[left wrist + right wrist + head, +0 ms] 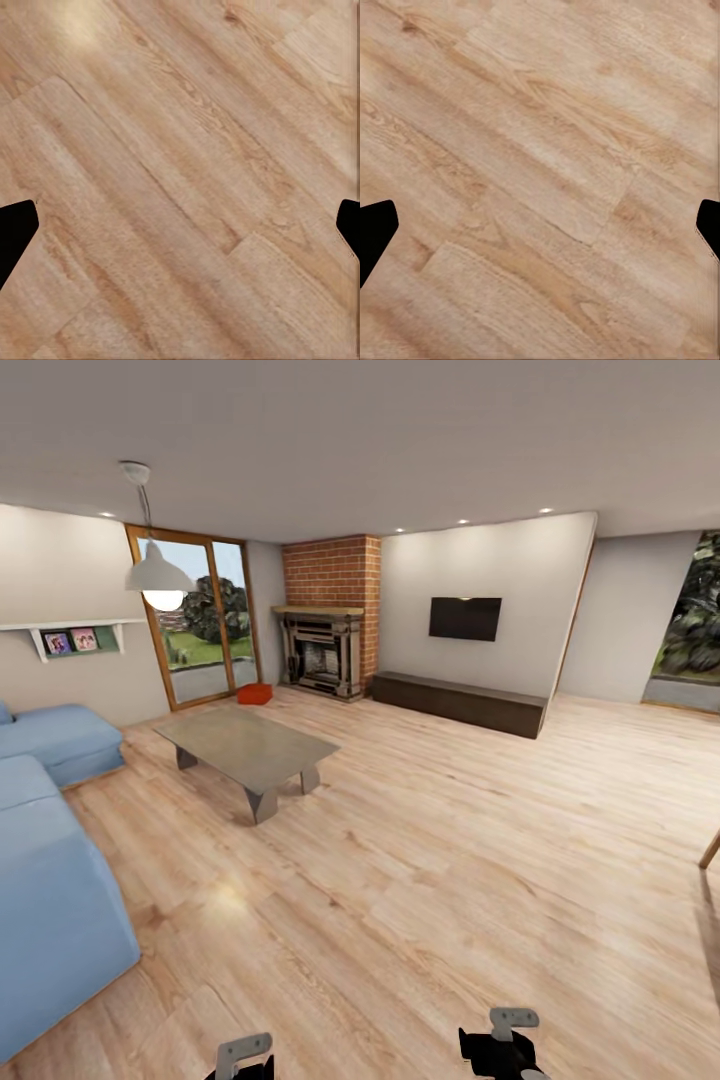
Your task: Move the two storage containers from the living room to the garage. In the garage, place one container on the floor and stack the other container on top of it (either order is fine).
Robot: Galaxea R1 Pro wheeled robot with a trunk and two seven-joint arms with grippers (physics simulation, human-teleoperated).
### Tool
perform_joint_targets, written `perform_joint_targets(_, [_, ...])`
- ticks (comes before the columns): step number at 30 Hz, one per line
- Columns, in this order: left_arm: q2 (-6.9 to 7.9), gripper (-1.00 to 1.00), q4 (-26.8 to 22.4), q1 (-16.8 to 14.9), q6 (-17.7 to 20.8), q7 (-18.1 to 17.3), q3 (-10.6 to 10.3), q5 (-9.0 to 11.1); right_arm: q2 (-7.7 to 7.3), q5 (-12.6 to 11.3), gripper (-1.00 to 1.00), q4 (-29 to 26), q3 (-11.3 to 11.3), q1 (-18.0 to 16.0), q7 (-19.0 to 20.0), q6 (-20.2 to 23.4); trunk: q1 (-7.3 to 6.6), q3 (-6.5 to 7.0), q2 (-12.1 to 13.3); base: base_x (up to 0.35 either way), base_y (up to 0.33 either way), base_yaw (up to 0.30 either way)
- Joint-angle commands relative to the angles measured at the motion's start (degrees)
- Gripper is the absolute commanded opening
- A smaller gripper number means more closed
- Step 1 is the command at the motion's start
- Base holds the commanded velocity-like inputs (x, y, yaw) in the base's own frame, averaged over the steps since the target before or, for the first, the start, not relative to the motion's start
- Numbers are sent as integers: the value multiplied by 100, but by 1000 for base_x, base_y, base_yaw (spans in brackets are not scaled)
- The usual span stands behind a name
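Our left end effector [180,225] hangs with its two dark fingertips [15,232] spread wide, nothing between them but the light plank floor [187,150] below. Our right end effector [540,225] is the same: its fingertips [375,236] are wide apart and empty over the boards. In the head view we see the tops of both at the near edge, the left end effector [243,1057] and the right end effector [505,1045], low and close to our body.

Out from there the wood floor [430,860] of the living room runs away from us. On the near left sits a blue sofa [50,840]. Beyond it, left of centre, stands a low grey coffee table; its tabletop [245,742] is bare. Far off, on the floor between the glass doors [195,615] and the fireplace [322,652], lies a rust-red storage container [255,694], well apart from us; at this range we cannot tell whether it is one bin or two.

A brick chimney [335,575] rises above the fireplace. To its right a dark television [465,618] hangs on the white wall over a long dark bench [460,702]. A white lamp [158,575] hangs at the left, near a wall shelf [75,632] with pictures.
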Motion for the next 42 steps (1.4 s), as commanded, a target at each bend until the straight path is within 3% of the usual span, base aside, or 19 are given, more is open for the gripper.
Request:
perform_joint_targets(1, [-6,100,3,-1,-17,1,26,-15,-4,-59,100,4,49,-2,-22,-19,5,-2,-3,310,-194,0])
perform_joint_targets(42, [-7,100,3,-1,-19,5,26,-15,5,-59,100,39,50,-2,-22,-19,5,-2,-3,309,-195,0])
